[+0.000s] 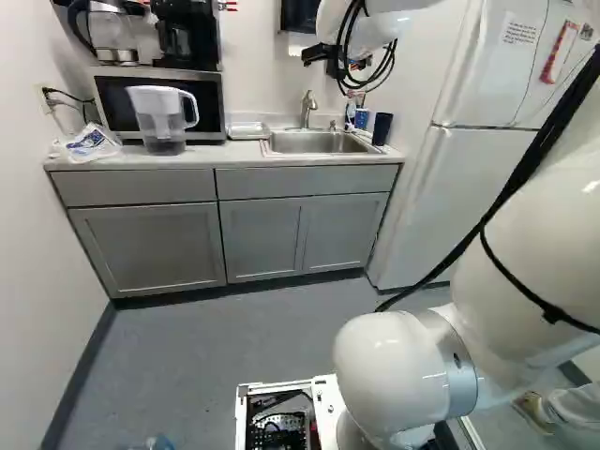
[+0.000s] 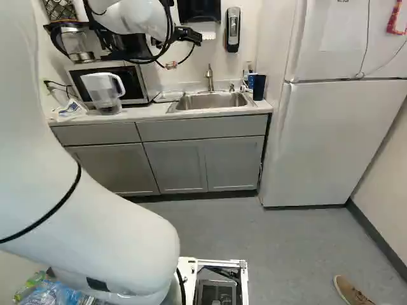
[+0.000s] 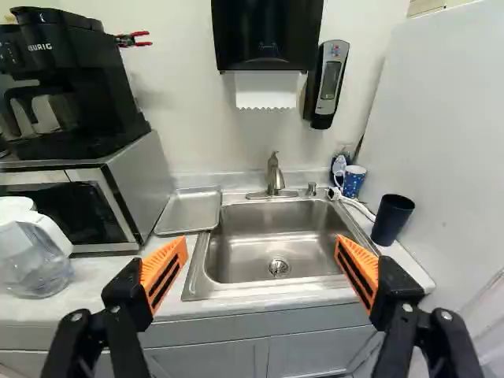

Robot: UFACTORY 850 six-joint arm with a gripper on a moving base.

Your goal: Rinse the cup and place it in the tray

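Likely the cup meant is the dark cup, though a blue mug just behind it could also fit the name. The dark cup stands upright on the counter, its mouth up, between the sink and the fridge. From the fingers it lies ahead and off to the fridge side, outside their span rather than between them. That sideways offset is what the coming move turns on: the one arm would have to shift towards the fridge and go forward before closing. Its long axis runs up and down, so fingers coming level, one on each flank, should suit it; the fridge wall near it may crowd the outer one.

The fingers stand wide apart and hold nothing. Their gap faces the sink, with the tap at its back. The tray lies flat on the opposite side of the sink from the cup, beside the microwave. Rinsing and placing are both still to do, I'd judge, and picking up the cup comes first. A careless sideways approach could tip it.
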